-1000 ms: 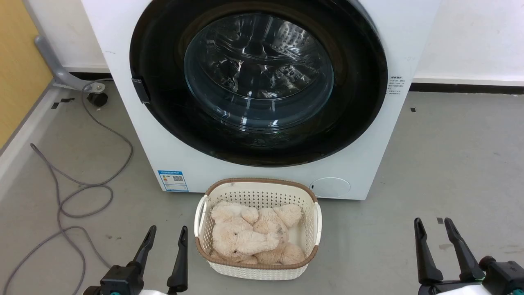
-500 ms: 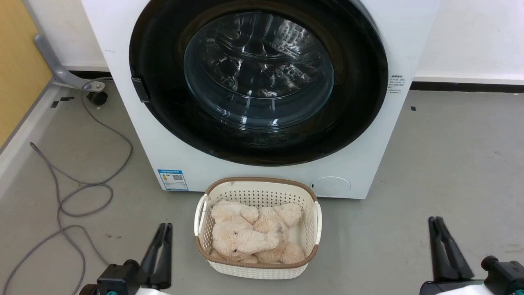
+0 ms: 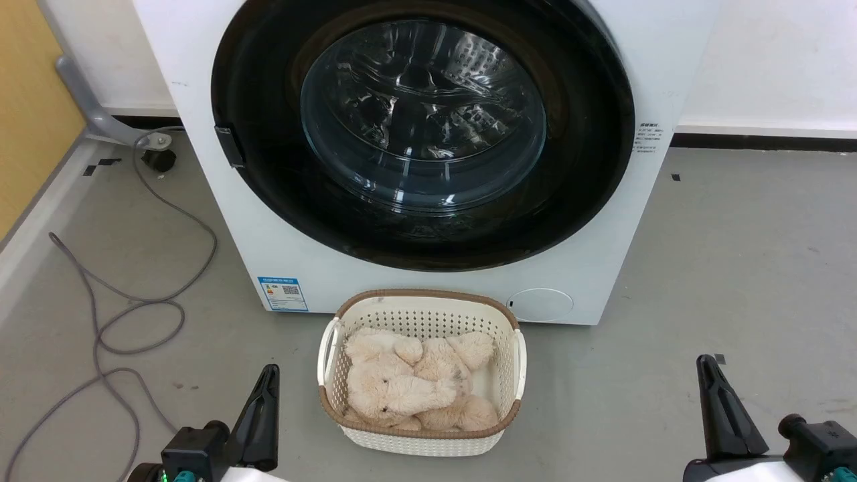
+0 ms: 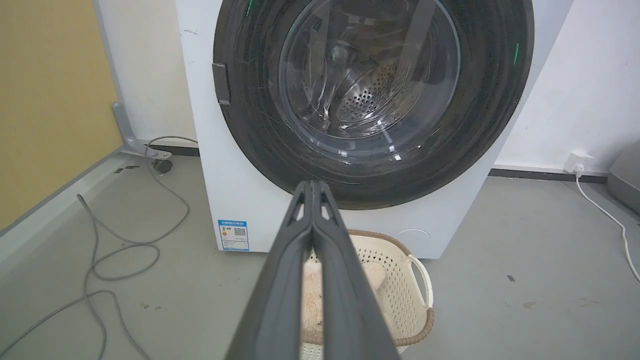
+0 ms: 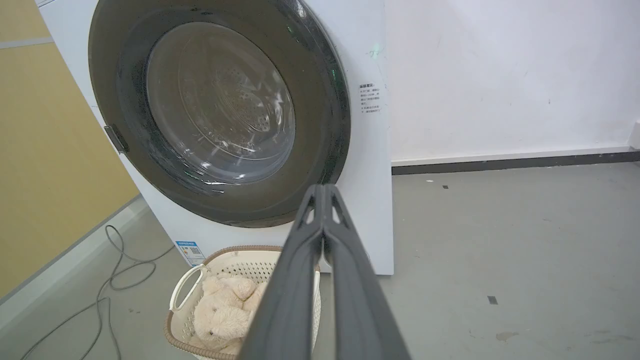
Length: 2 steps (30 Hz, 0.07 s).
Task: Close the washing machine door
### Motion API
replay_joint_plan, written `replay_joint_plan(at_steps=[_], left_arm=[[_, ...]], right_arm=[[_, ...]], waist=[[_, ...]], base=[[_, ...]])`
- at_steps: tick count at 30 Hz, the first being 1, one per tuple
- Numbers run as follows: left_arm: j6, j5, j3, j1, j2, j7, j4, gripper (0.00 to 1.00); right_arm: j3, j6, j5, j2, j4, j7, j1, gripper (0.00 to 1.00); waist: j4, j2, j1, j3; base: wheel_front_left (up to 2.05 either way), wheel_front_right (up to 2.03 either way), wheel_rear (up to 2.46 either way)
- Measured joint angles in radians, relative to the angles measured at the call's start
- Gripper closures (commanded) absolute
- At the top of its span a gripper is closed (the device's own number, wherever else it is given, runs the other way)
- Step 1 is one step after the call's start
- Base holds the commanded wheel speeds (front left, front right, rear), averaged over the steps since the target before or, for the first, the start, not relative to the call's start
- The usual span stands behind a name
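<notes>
My left gripper (image 3: 269, 373) is at the lower left of the head view, fingers pressed together with nothing between them. My right gripper (image 3: 706, 365) is the same at the lower right, closed on nothing. Both are well above the floor and well apart from the machine.

The washing machine door (image 3: 423, 134) lies flat against the front of the washing machine (image 3: 602, 268). Its black rim sits flush with the white panel all round, and in both wrist views I see no gap at the edge. So I judge the closing done, or all but done. What I cannot tell is whether the latch has caught.

To finish well, I check before I push. If a last press is needed, I'd use closed fingertips as a blunt pusher. I'd put them on the black rim beside the small dark tab (image 3: 229, 146) on its left edge. I take that for the latch side, though I'm not certain. I'd keep off the bulging glass, where a tip could skid.

The press should be square to the panel, slow and short.

One thing to watch is the white basket (image 3: 422, 295) with the plush toy (image 3: 402, 385). It sits on the floor just in front of the machine, between my two arms. Any reach should go over or beside it, never through it. The grey cable (image 3: 134, 314) loops off to my left, clear of that path.
</notes>
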Motion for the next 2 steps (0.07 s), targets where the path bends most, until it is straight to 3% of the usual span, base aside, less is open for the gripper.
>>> replay_joint_plan(at_steps=[2], left_arm=[[0.0, 0.005, 0.0, 0.0, 0.0, 0.004, -0.002, 1.0]], right_arm=[[0.001, 0.0, -0.001, 0.0, -0.002, 0.004, 0.0, 1.0]], waist=[[0.0, 0.0, 0.0, 0.0]], base=[[0.0, 0.0, 0.0]])
